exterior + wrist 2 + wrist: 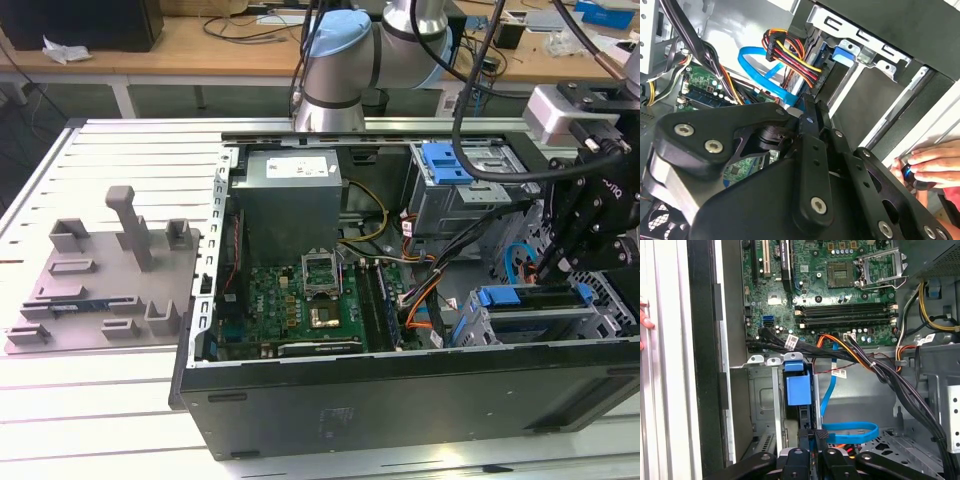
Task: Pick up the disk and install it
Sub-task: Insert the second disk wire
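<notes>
**While gripper hangs over lower drive cage, disk sits in its slot**

Where the open computer case lies on its side on the slatted table, the gripper is inside it at the exterior view's right, just above the lower drive cage; it is nearly closed, but whether it is gripping something I cannot tell.

Disk stands on edge in that cage, blue carrier bracket uppermost, right below the gripper; touching or a hair apart I cannot tell. First wrist view shows the same from above: disk in the cage slot with its blue tab facing the motherboard, gripper at the slot's near end; a blue flat cable loops just beside it. Second wrist view: gripper points into the case next to that blue cable and a bundle of coloured wires.

Rest of scene:
- grey fixture plate with upright posts on the table at the exterior view's left, well apart from the case;
- second cage with a blue latch further back in the case;
- power supply near the motherboard;
- a person's hand at the case's outer edge, holding a small dark object.
</notes>
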`<state>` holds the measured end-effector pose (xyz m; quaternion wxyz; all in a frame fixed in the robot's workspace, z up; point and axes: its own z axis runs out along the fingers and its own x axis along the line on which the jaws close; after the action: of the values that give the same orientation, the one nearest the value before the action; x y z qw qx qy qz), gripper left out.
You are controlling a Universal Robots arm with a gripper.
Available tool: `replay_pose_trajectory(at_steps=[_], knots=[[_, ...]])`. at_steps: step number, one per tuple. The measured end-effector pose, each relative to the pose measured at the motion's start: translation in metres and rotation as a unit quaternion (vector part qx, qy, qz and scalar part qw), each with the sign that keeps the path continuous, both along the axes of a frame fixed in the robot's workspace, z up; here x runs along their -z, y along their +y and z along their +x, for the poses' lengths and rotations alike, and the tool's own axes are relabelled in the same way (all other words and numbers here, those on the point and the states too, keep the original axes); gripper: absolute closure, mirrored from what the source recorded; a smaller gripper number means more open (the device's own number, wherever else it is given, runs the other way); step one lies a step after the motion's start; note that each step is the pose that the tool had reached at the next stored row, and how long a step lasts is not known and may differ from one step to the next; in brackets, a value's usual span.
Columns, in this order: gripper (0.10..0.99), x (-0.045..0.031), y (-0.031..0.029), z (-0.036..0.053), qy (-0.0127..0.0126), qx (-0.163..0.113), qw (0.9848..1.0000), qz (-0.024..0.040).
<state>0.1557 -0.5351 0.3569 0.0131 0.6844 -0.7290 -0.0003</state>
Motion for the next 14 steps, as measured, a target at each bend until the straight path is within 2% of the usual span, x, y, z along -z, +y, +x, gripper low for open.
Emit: replay_pose_trajectory(at_steps=[6,14], knots=[[0.925,0.0009,-0.0041,0.0001,0.0,0.0,1.0,0.0001],[0.925,0.0016,-0.0044,0.0,0.0,0.0,1.0,0.0]])
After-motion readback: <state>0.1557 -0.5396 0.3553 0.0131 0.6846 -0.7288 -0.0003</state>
